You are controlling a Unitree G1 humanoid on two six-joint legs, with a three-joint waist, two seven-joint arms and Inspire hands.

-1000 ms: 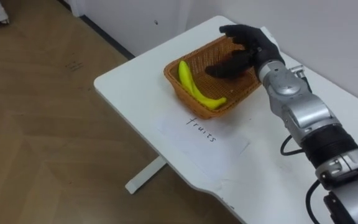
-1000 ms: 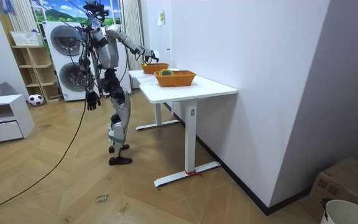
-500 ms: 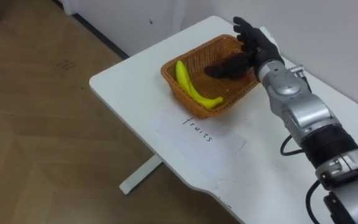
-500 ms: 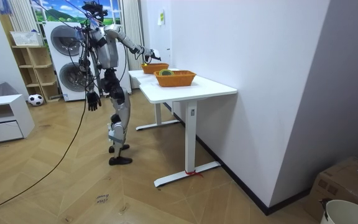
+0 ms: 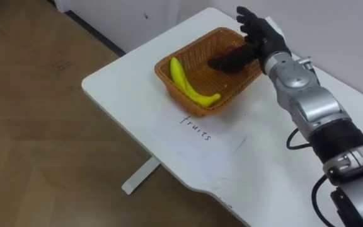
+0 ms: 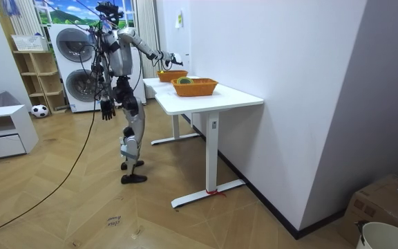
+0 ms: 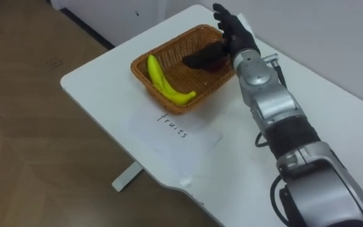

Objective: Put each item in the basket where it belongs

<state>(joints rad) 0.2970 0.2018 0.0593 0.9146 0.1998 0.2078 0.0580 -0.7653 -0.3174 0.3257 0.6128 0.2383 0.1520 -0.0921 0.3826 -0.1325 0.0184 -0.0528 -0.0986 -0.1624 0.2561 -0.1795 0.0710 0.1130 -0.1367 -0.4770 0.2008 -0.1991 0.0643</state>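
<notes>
A woven fruit basket (image 5: 197, 50) stands at the far left end of the white table (image 5: 125, 82), with a yellow banana (image 5: 188, 85) lying along its left side. My right hand (image 5: 260, 34) hovers over the basket's far right corner. It is open, with straight fingers pointing away and the thumb reaching in over the weave, and it holds nothing. Something dark reddish lies under the thumb; I cannot tell what it is. In the room view I stand at the table's far end, and my left hand (image 6: 106, 111) hangs by my side.
A paper label (image 5: 197, 129) lies on the table in front of the basket. A second basket (image 6: 195, 86) with greenish contents stands nearer the room camera. Wooden floor lies beyond the table's left edge, and a white wall runs behind it.
My right hand's fingers, curled down over the basket a second ago, have straightened and risen toward its far rim. The eye view has shifted slightly. The banana has not moved.
</notes>
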